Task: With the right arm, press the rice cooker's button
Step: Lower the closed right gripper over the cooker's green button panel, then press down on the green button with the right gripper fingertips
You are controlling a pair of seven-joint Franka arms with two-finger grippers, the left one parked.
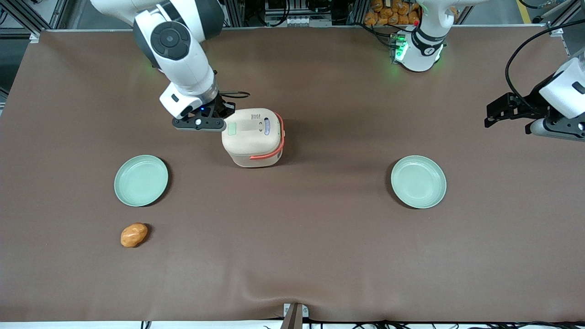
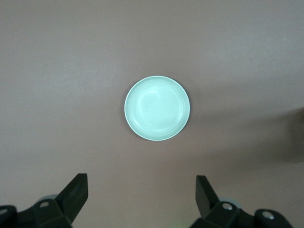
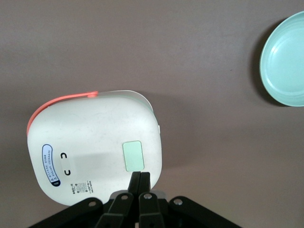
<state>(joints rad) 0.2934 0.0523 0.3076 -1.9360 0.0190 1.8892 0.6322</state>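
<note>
The cream rice cooker [image 1: 254, 137] [image 3: 90, 152] stands on the brown table, its orange-red handle band [image 1: 279, 137] on the side toward the parked arm's end. Its pale mint-green button [image 1: 232, 129] [image 3: 132, 156] sits on the lid near the edge closest to the right arm [image 1: 180, 55]. My gripper [image 1: 218, 118] [image 3: 140, 175] hovers over that lid edge, fingers pressed together with nothing between them, the tips just short of the button's edge. Whether the tips touch the lid cannot be told.
A green plate [image 1: 141, 180] [image 3: 285, 59] lies nearer the front camera toward the working arm's end, with an orange-brown potato-like lump [image 1: 134, 235] nearer still. A second green plate [image 1: 418, 181] [image 2: 157, 108] lies toward the parked arm's end.
</note>
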